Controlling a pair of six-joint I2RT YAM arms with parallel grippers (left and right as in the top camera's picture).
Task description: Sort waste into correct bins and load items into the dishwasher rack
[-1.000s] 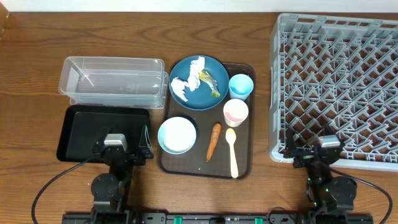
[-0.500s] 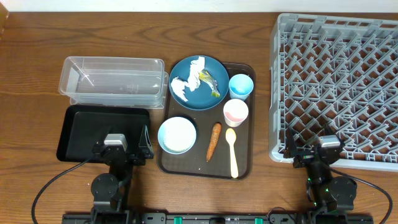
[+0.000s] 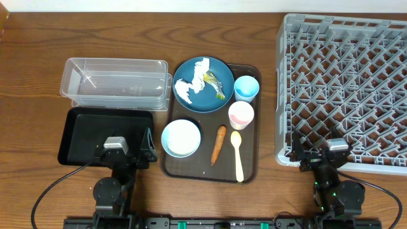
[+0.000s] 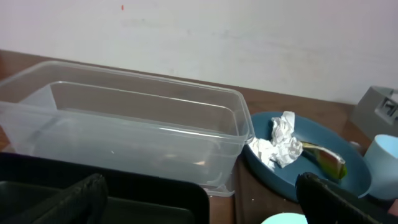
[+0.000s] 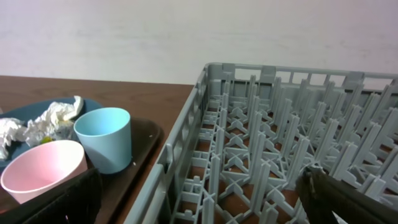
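Observation:
On the brown serving tray (image 3: 252, 166) sit a dark blue plate (image 3: 205, 97) with crumpled white paper (image 3: 188, 87) and a yellow-green wrapper (image 3: 217, 85), a light blue cup (image 3: 246, 88), a pink-white cup (image 3: 241, 115), a white bowl (image 3: 181, 138), an orange carrot (image 3: 218, 144) and a pale yellow spoon (image 3: 237, 156). The clear tub (image 3: 116, 84) and the black tray (image 3: 82, 130) lie to the left, the grey rack (image 3: 346, 89) to the right. My left gripper (image 3: 124, 154) is open over the black tray's front edge. My right gripper (image 3: 321, 156) is open at the rack's front left corner.
The left wrist view shows the tub (image 4: 124, 130), the plate (image 4: 336, 180) and the paper (image 4: 280, 143) between my open fingers (image 4: 199, 208). The right wrist view shows both cups (image 5: 102, 140), (image 5: 40, 171) and the rack wall (image 5: 186, 143) between my open fingers (image 5: 202, 208).
My left gripper has barely moved. Nothing else has moved.

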